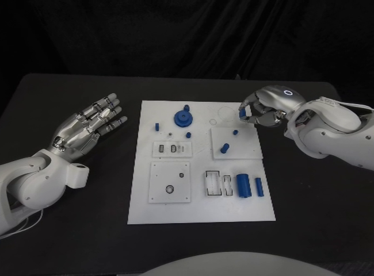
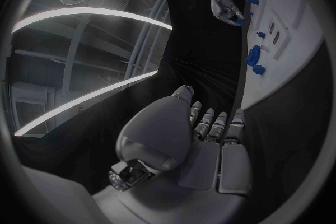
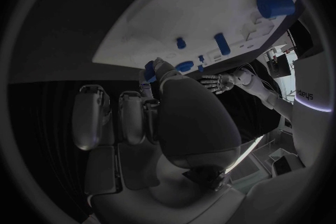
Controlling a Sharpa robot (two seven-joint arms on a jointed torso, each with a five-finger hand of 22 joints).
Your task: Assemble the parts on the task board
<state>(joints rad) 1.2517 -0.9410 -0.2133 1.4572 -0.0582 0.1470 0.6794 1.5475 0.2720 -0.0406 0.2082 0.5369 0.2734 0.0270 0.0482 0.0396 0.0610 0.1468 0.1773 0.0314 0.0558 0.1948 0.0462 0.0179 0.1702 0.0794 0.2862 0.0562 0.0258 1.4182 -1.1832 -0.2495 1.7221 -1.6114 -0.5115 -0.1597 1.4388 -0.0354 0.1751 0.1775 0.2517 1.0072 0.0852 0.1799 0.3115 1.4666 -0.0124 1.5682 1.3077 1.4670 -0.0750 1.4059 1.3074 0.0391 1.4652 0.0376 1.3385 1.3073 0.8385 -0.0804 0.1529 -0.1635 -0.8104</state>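
Right hand (image 1: 260, 110): fingers curled in over the far right corner of the task board (image 1: 202, 207). A small blue part (image 3: 150, 71) sits at the fingertips in the right wrist view and appears pinched there. Judged to be carried toward a seat on the board.

Left hand (image 1: 86, 125): fingers spread and extended, holding nothing, hovering over the black worktop (image 1: 63, 92) just off the board's left edge. Judged to be parked clear while the other hand works.

Task board: white plate, centre of worktop, lengthways away from the robot.

Contents, far to near:
- Blue gear-like disc (image 1: 183, 117), far middle, with a short blue peg (image 1: 156, 127) to its left.
- Raised white square at right, carrying a blue pin (image 1: 225, 148) and a smaller blue stud (image 1: 236, 131).
- Small slotted block (image 1: 171, 149), middle left.
- Square white plate with holes (image 1: 170, 181), near left.
- Open rectangular frame (image 1: 218, 183), near right, with a blue cylinder (image 1: 244, 184) and a slimmer blue bar (image 1: 259, 186) laid alongside, apparently awaiting fitting.
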